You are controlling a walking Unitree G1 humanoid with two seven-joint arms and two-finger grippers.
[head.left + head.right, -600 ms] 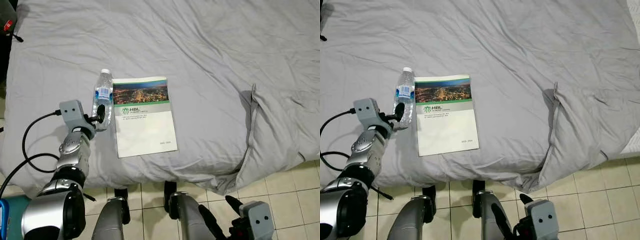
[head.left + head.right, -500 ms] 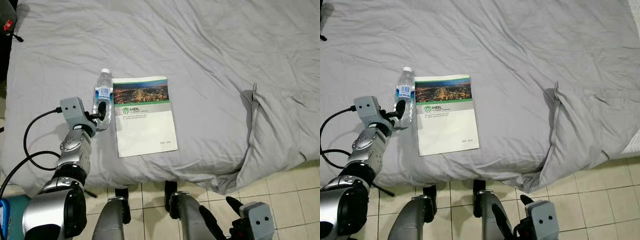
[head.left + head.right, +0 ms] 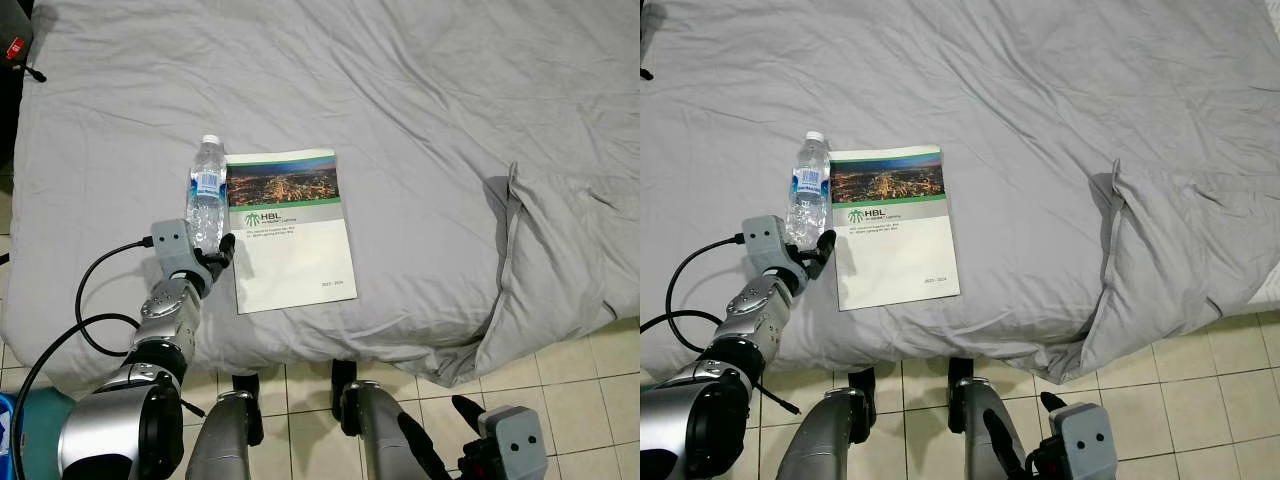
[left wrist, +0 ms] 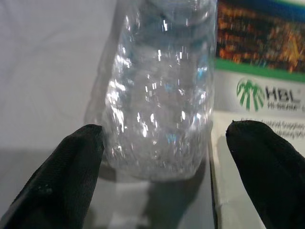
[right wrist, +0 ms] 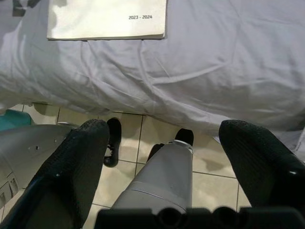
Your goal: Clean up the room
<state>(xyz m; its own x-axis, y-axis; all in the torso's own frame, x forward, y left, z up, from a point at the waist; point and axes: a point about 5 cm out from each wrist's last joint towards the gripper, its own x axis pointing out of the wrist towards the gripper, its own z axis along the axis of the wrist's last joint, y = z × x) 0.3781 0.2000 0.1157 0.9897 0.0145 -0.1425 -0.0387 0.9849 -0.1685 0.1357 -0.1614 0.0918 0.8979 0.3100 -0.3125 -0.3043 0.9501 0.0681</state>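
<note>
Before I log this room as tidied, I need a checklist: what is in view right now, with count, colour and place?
water bottle: one, clear with a blue label, lying on the bed against the booklet's left edge.
booklet: one, white with a city photo on top, flat near the bed's front edge.
bedsheet: one, grey, wrinkled, covering the bed.
floor tiles: cream, below the bed.
left gripper: one, black, open at the bottle's base.
right gripper: one, black, open, over the floor.
</note>
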